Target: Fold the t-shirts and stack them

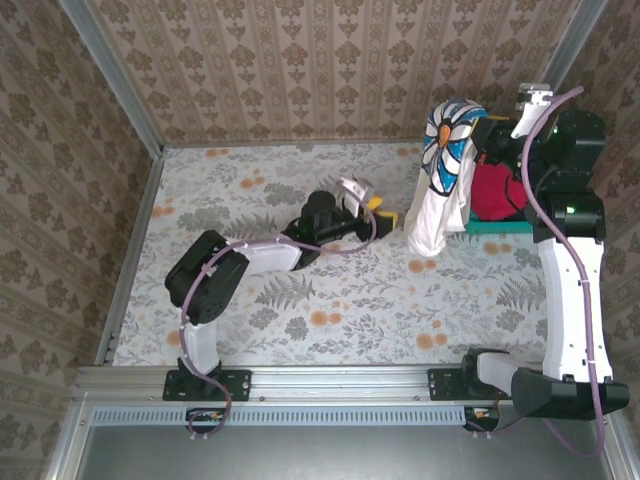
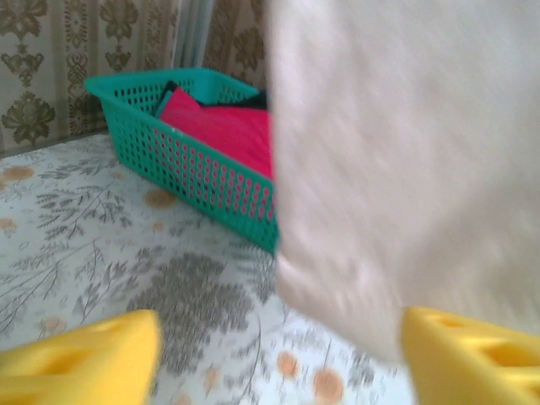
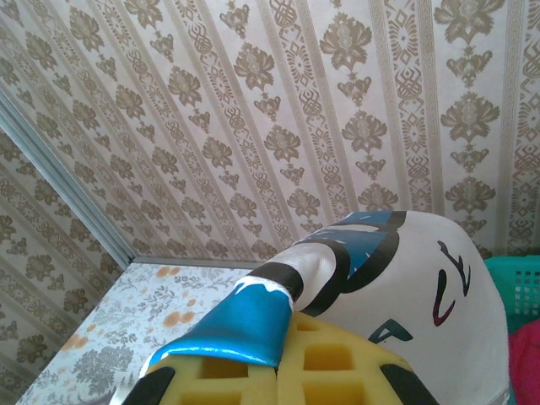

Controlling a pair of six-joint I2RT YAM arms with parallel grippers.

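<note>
- While the right arm stands raised at the far right of the counter (image 1: 330, 300), the right claw (image 3: 283, 371) is closed on the cream-white t-shirt (image 1: 440, 190), a fold of cloth nipped between its yellow pads (image 3: 337, 371).
- From the right wrist, the shirt drapes over the top of those pads, showing its glossy blue print with black outlines and some dark lettering on pale cloth.
- From above, the shirt hangs down from the claw in a long bunched drape, the daisy print uppermost and plain cream cloth below.
- Its lower end comes down near the counter; whether it touches I cannot tell.
- Behind the hanging shirt, at the right edge of the counter, sits the teal basket (image 2: 194, 173).
- Inside the basket lies the crimson-red t-shirt (image 2: 228, 126), with the dark t-shirt (image 2: 173, 89) showing at the basket's far end.
- Stretched low across the counter, the left arm puts the left claw (image 1: 383, 213) just beside the shirt's lower end.
- That claw gapes wide and holds nothing: its two yellow fingertips (image 2: 76, 359) sit at opposite lower corners of the left wrist view.
- Between them that view shows the hanging cream cloth, blurred, close ahead and to the right, apart from both fingertips.
- Patterned wallpaper (image 3: 253, 110) lines the walls around the counter.
</note>
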